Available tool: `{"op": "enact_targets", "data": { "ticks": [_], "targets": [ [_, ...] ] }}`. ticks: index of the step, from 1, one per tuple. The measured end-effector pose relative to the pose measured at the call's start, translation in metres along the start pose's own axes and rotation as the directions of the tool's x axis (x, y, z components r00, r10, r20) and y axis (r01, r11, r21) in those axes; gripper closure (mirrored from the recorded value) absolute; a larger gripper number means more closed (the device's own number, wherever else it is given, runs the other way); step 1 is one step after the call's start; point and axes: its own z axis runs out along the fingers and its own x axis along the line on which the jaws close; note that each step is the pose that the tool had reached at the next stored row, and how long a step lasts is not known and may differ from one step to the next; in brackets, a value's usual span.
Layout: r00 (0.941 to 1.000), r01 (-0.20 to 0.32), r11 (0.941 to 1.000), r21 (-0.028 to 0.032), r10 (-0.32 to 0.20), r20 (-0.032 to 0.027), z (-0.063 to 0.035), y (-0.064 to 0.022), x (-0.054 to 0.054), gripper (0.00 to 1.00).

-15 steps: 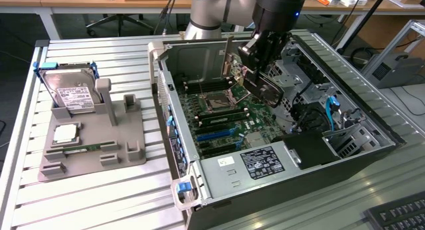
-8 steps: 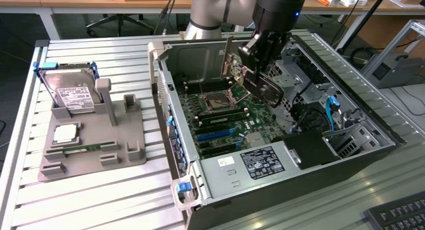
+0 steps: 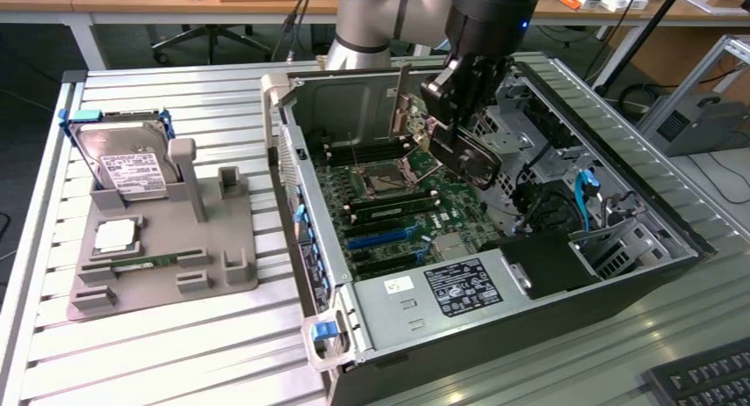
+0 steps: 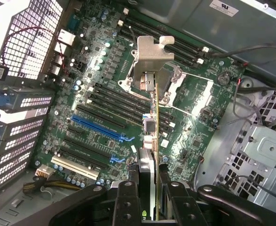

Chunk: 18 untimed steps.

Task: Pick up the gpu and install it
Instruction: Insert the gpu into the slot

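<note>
At the exterior view's left, the hard drive [image 3: 132, 164] stood in its grey holder [image 3: 223, 279] on the surface [image 3: 164, 353], out of the way. Inside the open case [image 3: 284, 173], the tool [image 3: 463, 134] was clamped partway closed on the gpu [image 3: 472, 158], held on edge above the motherboard [image 4: 95, 84] by the processor socket. We judged installing in hand: it calls for lining the card's edge over an expansion slot, perhaps the blue slot [image 4: 99, 125], which lay apart. Blue cables [image 3: 582, 199] hung rightward, clear.

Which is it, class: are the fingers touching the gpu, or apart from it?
Touching. The wrist view shows the fingers clamped on both faces of the edge-on gpu, no gap.
</note>
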Motion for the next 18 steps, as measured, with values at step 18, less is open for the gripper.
{"op": "enact_targets", "data": {
  "ticks": [18],
  "targets": [
    [0.9998, 0.021, 0.9998, -0.0004, -0.021, 0.0011, 0.0001, 0.0, 0.0, 0.73]
  ]
}}
